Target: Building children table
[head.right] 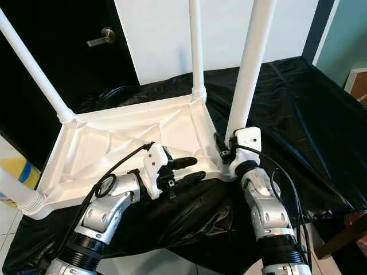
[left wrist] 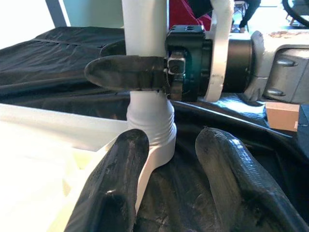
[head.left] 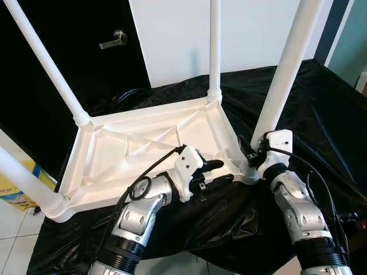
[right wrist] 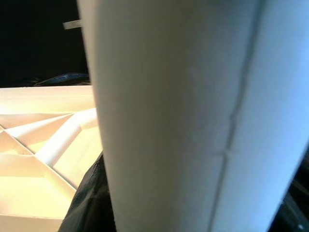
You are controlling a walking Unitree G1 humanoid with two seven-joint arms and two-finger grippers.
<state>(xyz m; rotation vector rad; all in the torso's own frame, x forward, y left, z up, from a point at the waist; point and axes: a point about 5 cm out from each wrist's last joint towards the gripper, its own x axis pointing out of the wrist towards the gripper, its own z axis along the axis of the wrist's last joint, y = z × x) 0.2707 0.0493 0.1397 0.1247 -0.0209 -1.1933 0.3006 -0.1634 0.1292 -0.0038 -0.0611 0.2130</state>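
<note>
Left eye view: white upturned table (head.left: 143, 152), right tool (head.left: 252, 153) clamped on near leg (head.left: 284, 74), left tool (head.left: 221, 172) partly open.

A room in a home or small office, indoors. At 11 o'clock a dark door (head.left: 69, 63) with a lever handle (head.left: 113, 40) meets a plain white wall (head.left: 172, 34); at 2 o'clock a teal wall (head.left: 351, 40) begins. Pale floor tiles (head.left: 11, 223) show at 8 o'clock, beside a cardboard box (head.left: 14, 186). A black sheet (head.left: 321, 114) covers the work surface, with an upturned white table (head.left: 143, 149) on it.
</note>
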